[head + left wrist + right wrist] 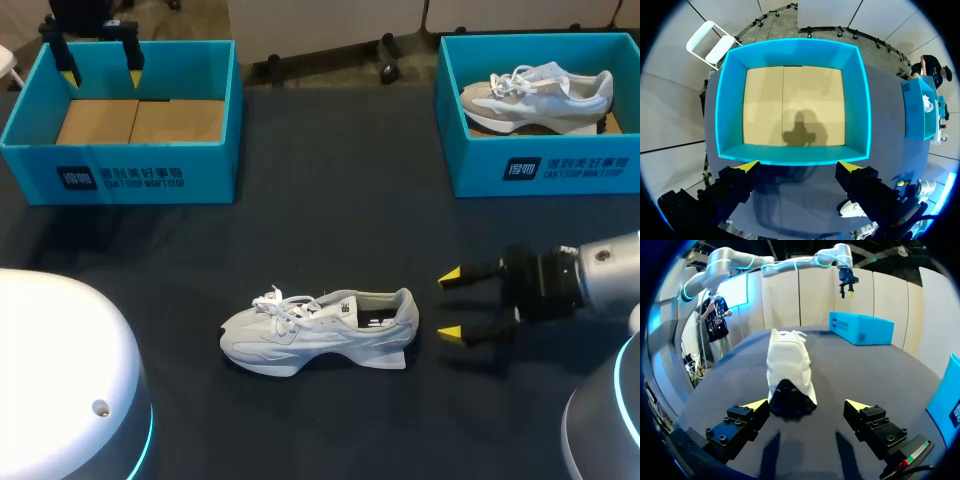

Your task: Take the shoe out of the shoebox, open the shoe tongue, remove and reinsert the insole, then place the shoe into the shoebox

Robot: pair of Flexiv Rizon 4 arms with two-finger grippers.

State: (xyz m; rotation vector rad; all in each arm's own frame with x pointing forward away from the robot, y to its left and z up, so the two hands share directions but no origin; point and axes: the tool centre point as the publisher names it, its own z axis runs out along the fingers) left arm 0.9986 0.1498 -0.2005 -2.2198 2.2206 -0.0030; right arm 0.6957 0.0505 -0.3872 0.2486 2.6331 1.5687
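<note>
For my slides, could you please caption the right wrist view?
Open right gripper faces the heel of a white shoe standing on the dark table just ahead.

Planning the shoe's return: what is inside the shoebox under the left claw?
The shoebox holds only its bare cardboard floor, with the left claw casting a shadow. Nothing there is covered.

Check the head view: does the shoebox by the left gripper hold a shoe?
No, that shoebox shows only its bare cardboard floor, with the left gripper hanging open over it.
</note>
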